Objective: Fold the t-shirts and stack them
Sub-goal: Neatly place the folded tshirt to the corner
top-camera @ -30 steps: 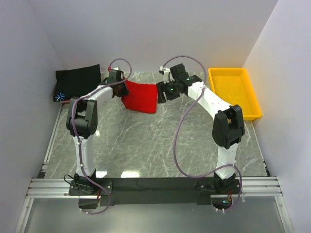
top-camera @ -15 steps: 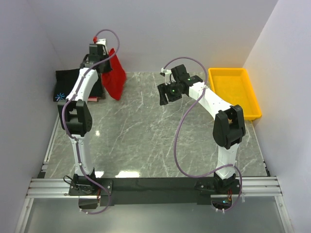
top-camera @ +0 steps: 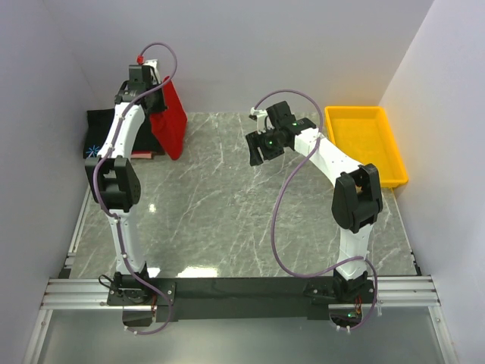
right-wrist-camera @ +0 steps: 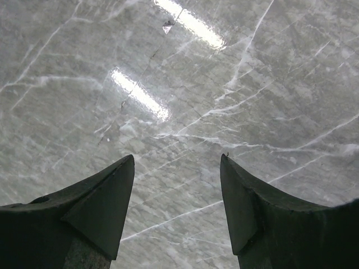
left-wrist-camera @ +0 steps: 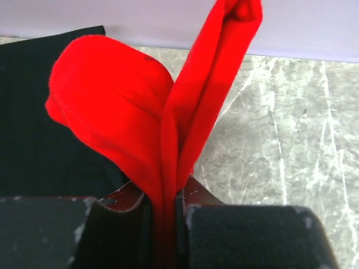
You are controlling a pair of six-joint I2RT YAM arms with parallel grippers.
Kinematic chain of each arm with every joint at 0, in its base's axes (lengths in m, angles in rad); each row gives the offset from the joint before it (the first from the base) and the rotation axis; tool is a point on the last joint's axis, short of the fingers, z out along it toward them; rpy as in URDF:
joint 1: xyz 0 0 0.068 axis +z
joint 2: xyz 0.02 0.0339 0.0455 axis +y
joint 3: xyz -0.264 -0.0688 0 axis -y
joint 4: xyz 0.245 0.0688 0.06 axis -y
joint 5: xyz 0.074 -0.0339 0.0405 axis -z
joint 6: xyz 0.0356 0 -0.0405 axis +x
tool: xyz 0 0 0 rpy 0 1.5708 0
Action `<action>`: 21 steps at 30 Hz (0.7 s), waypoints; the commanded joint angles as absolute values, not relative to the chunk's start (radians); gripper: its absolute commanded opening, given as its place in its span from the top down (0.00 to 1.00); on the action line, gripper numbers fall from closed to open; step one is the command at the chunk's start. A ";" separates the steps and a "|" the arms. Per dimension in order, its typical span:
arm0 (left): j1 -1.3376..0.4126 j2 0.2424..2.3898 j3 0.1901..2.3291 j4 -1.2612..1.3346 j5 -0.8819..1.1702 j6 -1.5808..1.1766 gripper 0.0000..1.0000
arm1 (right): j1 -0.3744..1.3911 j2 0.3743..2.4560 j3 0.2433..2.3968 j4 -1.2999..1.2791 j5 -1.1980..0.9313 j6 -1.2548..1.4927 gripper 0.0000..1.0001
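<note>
Now the left gripper [left-wrist-camera: 164,208], pinched tight on the folded red t-shirt [top-camera: 171,121], has carried it from mid-table to the far-left corner; it hangs at the edge of the black t-shirt [top-camera: 102,125], not yet laid down; the right gripper [right-wrist-camera: 176,185], spread and empty, has let go; stacking looks next.

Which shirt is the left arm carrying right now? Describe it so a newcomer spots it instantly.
Look to the far-left corner of the marble table, where the left hand is raised. The red t-shirt hangs pinched in it, beside the black t-shirt lying flat. It is the only bright red cloth.
</note>
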State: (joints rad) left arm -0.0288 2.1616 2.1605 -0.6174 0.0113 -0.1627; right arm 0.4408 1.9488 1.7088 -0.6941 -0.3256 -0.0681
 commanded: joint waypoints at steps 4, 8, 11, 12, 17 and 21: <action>-0.002 2.045 2.230 -0.584 0.126 -0.161 0.96 | 0.446 1.948 1.726 -0.712 -0.325 -0.095 0.31; 0.064 2.056 2.259 -0.589 0.170 -0.163 0.96 | 0.449 1.950 1.726 -0.712 -0.328 -0.095 0.31; 0.116 2.069 2.292 -0.597 0.216 -0.170 0.98 | 0.451 1.956 1.727 -0.713 -0.325 -0.097 0.31; 0.127 2.069 2.298 -0.598 0.233 -0.167 0.98 | 0.453 1.957 1.732 -0.713 -0.324 -0.097 0.31; 0.216 2.091 2.316 -0.598 0.369 -0.169 0.98 | 0.459 1.965 1.733 -0.715 -0.319 -0.101 0.31; 0.284 2.147 2.339 -0.617 0.462 -0.189 0.96 | 0.460 1.979 1.743 -0.722 -0.319 -0.106 0.31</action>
State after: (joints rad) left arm 0.2485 2.1456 2.2753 -0.6437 0.3405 -0.1741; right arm 0.4519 1.9724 1.7092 -0.7090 -0.3256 -0.0898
